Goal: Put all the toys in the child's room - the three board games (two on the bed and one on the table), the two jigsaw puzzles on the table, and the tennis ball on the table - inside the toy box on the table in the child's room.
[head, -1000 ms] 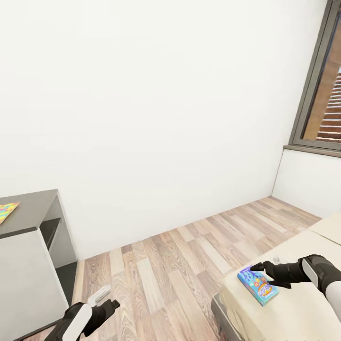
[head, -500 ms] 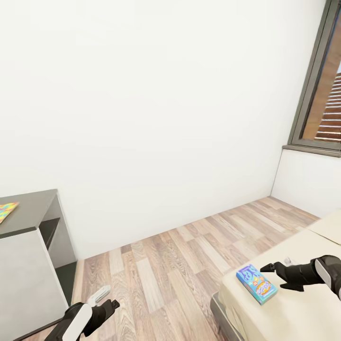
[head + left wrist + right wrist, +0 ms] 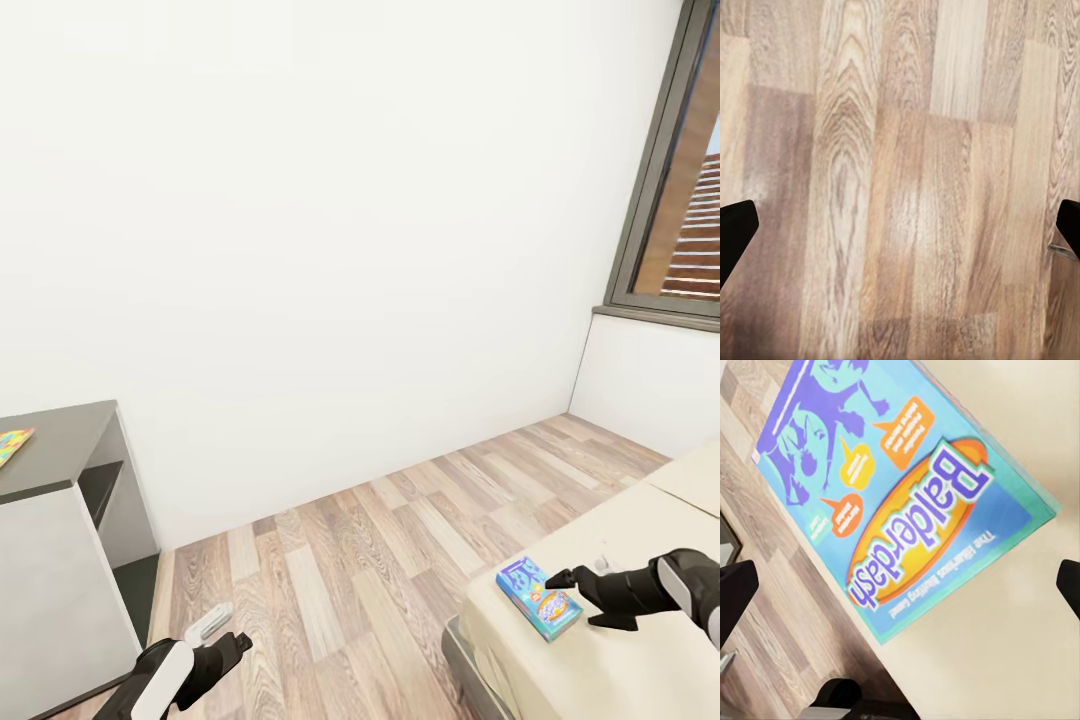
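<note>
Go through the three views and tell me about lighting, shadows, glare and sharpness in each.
Head view: flat, even light, white wall nearly featureless, only a soft shadow under the right gripper on the bed. Left wrist view: wood floor slightly soft, with a pale sheen patch. Right wrist view: blue board game sharp, its "Balderdash" lettering readable, no glare.

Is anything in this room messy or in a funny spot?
The blue board game lies crooked near the corner of the bed, close to its edge.
</note>
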Tool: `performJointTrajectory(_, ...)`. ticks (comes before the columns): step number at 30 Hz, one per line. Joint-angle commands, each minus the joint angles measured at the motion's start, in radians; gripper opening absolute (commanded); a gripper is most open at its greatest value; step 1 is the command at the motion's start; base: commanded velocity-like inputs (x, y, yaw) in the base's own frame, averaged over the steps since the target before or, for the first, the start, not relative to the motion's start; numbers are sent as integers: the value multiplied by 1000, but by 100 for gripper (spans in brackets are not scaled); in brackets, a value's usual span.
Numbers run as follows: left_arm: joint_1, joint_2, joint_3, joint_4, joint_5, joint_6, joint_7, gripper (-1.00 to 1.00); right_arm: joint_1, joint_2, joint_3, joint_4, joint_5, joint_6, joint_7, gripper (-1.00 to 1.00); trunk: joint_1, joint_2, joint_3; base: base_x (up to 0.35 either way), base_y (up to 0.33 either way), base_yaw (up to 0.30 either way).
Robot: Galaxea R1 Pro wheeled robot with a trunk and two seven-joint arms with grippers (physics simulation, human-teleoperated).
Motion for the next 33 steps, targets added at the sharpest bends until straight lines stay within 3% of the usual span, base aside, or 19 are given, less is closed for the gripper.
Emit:
performJointTrajectory(1, 0, 1, -2, -2, 11, 2, 9, 100, 0, 1, -4, 2, 2, 6, 1, 100, 0, -1, -1, 0, 0, 0)
performJointTrajectory(24, 0, 0, -3, -1, 11, 2, 9, 100, 4, 19, -4, 19, -3, -1, 4, 100, 0, -1, -1, 16, 9, 0)
performJointTrajectory(33, 0, 0, -2, 1, 11, 2, 9, 100, 48, 19, -6, 25, -6, -9, 5, 100, 0, -1, -1, 7, 4, 0)
